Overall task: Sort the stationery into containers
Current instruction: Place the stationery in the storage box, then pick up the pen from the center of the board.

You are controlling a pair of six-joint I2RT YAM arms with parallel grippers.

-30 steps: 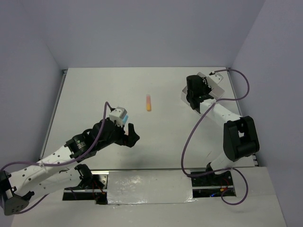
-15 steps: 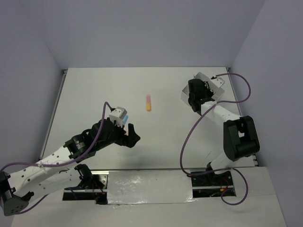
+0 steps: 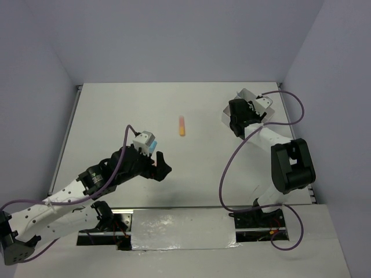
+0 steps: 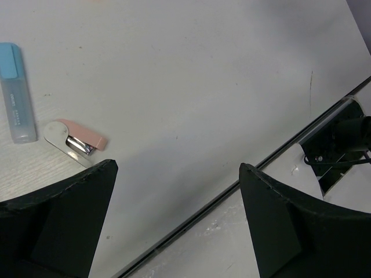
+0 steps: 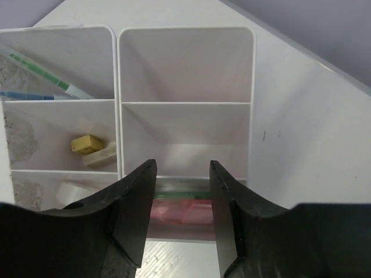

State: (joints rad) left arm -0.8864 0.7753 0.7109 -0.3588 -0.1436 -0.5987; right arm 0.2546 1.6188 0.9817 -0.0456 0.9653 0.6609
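Robotics lab test cell. A white table (image 3: 116, 110) is boxed in by plain lavender walls (image 3: 174, 40) at 9, 12 and 3 o'clock. A left arm (image 3: 64, 200) and a right arm (image 3: 293, 168) are bolted at 6 o'clock, trailing purple cables (image 3: 221, 184), beside a shiny plate (image 3: 182, 229) and exposed wiring.

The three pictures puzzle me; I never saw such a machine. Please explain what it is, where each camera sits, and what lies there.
This is a robot with two arms on a white table. The wide picture looks down from above; the other two come from wrist cameras, so the dark shapes are the fingers. The left end effector is open and empty; near it lie a blue marker and a small pink stapler. The right end effector hangs over a white divided tray; blurred pink and green pieces show between its fingers, held or not I cannot tell. A pink-orange piece lies mid-table.
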